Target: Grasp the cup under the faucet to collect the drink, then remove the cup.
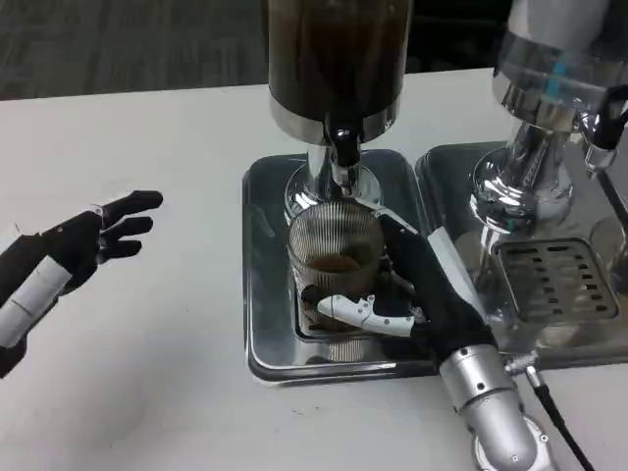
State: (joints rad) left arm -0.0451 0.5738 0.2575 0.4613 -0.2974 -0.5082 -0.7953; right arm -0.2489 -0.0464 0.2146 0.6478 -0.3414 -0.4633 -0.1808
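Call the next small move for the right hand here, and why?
Probably grip the cup and move it out from under the faucet. The right hand already wraps the ribbed glass cup on the steel tray, directly below the spout, and only a shallow layer of dark drink shows inside. The left hand hovers apart, holding nothing. Lifting out comes next.

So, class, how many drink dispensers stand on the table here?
2. The dark dispenser stands centre, above the ribbed cup held by the right robot hand. The second dispenser stands at the right edge, partly cut off.
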